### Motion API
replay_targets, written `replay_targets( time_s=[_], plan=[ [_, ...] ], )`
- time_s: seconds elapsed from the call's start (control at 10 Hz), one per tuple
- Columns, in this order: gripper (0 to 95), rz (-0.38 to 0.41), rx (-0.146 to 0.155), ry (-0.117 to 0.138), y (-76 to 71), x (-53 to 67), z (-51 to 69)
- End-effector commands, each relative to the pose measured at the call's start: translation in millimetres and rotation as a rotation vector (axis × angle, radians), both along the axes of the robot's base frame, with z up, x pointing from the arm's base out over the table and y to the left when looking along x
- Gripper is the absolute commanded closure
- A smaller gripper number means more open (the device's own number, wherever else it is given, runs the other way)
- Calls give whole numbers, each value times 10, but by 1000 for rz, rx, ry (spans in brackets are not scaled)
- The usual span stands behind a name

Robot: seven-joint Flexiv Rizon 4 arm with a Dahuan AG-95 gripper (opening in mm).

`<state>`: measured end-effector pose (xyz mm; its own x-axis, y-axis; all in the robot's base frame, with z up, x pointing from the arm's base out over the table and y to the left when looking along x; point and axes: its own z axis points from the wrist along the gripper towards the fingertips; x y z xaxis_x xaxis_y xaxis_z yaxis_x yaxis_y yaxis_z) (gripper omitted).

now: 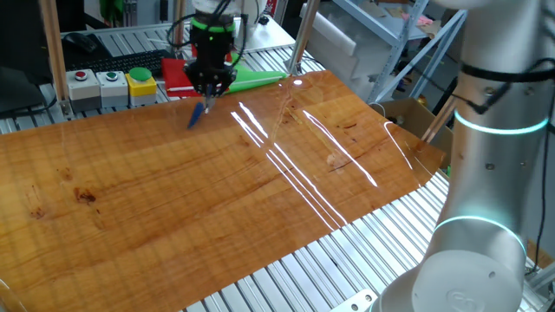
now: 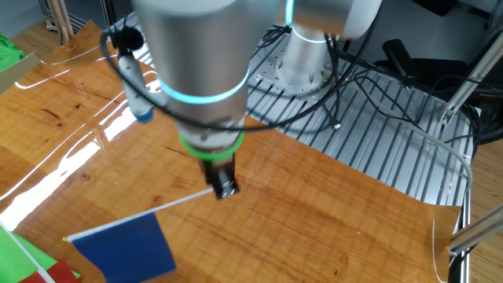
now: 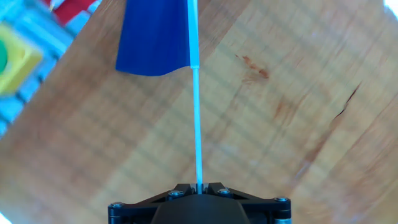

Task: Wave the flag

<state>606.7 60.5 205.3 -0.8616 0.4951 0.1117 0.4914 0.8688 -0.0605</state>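
Flag (image 2: 126,242): a small dark blue rectangle of cloth on a thin white stick. In the other fixed view it sits at the lower left of the frame, seen against the desk (image 2: 330,212), with the stick running up and right to the hand. In the hand view the cloth fills the top centre and the stick drops straight down the middle.

Hand (image 3: 199,186): closed on the bare end of the stick, which vanishes between the black fingers at the bottom centre of the hand view. In one fixed view the hand (image 1: 211,87) is at the upper left, pointing down, with a slip of blue below it.

Contact with the desk: I cannot tell whether the cloth touches the wood or hangs above it.

How it will handle: very light, by the look of it. The cloth is soft and should trail and flutter behind the stick. The stick is slender and smooth, so it may bend a little and could twist or slip between the fingers in a brisk swing.

Where to hold: the bare end far from the cloth, as it is held now, which leaves the cloth free.

Nearby: a red flat piece (image 1: 176,74), a green piece (image 1: 256,78) and a row of buttons (image 1: 113,84) lie beyond the desk's far edge, close to the hand in that view.
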Motion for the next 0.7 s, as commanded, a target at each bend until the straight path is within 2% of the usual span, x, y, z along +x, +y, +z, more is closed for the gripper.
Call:
replay_targets(
  time_s=[0.1, 0.2, 0.3, 0.5, 0.7],
  plan=[
    [950, 249, 1, -16, -137, -303, 264],
    [950, 312, -38, -9, -178, -359, 297],
    [950, 343, -53, -12, -218, -406, 318],
    [950, 357, -49, -24, -318, -394, 314],
    [950, 366, -57, -36, -388, -300, 294]
  ],
)
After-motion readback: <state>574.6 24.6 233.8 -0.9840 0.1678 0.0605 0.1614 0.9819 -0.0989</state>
